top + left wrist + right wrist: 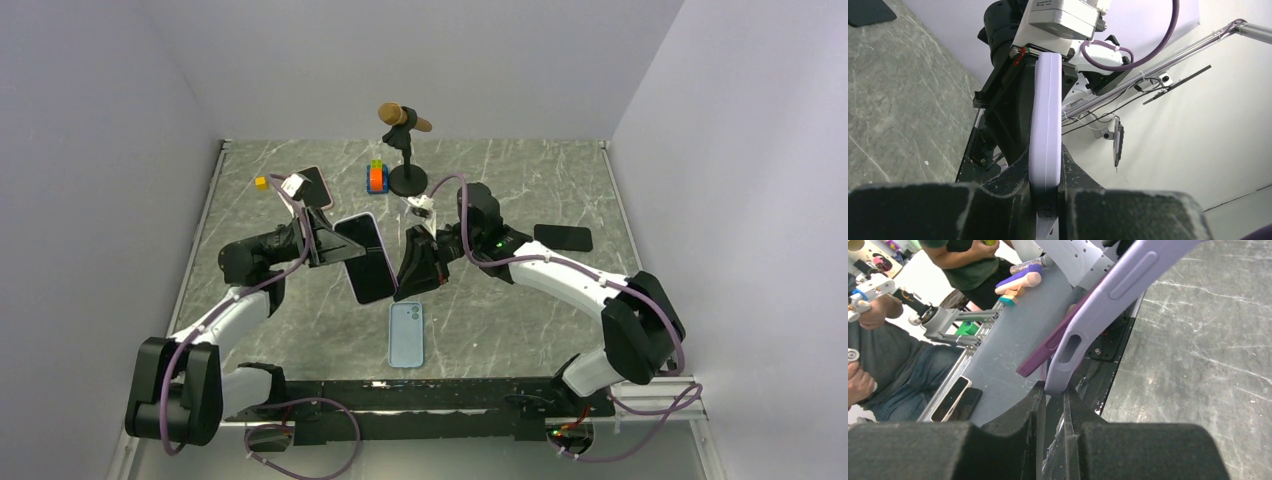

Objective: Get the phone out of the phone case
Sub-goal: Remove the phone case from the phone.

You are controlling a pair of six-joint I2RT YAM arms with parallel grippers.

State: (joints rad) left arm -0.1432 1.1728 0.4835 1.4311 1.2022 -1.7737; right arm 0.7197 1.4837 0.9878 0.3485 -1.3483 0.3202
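Surface: you are over a grey marble-pattern table (520,300) with white veins; the right wrist view shows fine scuffs on it.
Room: pale walls (450,60) close in the back and both sides. Past the table edge, the right wrist view shows a person in jeans (898,375).
Case: the lavender case (366,257) hangs in the air between your two arms, above mid-table.
Phone: the phone (360,245) sits in the case, dark screen up. In the right wrist view a darker purple edge splays off the case's near end. You cannot tell how far it is out.
Left gripper (1047,170): pinched tight on the case's edge.
Right gripper (1053,395): pressed onto the case's corner, opposite the left.
Near side: a blue phone (405,333) lies flat just below the held case.
Right side: a black phone (563,237) lies flat.
Far side: a mic (404,118) stands on its stand with blocks (376,178) just beside it. A pink phone (315,183) and a yellow block (261,182) lie to the left.
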